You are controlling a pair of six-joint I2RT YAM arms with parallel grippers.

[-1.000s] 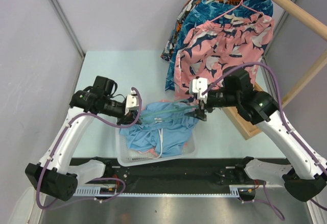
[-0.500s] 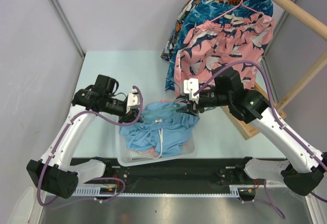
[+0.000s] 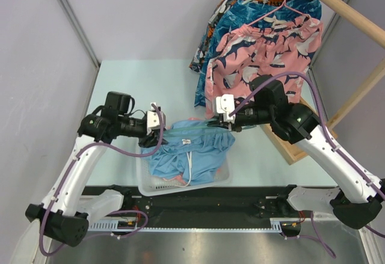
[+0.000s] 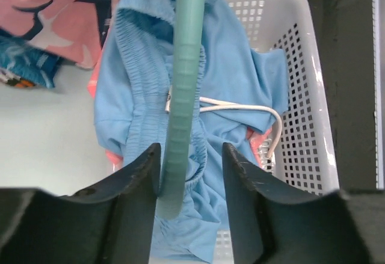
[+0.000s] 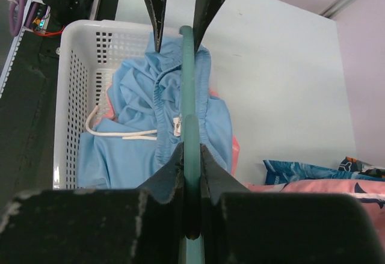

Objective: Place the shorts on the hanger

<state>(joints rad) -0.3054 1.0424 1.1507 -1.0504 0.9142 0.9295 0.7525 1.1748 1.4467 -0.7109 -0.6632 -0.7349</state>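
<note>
claw r [image 5: 191,156] clamped on hanger [image 5: 187,77], claw l [image 4: 189,156] agape astride it, both reaching inward.

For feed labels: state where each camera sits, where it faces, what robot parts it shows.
Top external: above and behind the arms, looking down at the table; shows both arms, left gripper and right gripper.
Left wrist: on the left arm, looking along the hanger over the shorts; own fingers show.
Right wrist: looks the opposite way along it; own fingers and the left gripper show.
All share hanger, shorts, basket.
</note>
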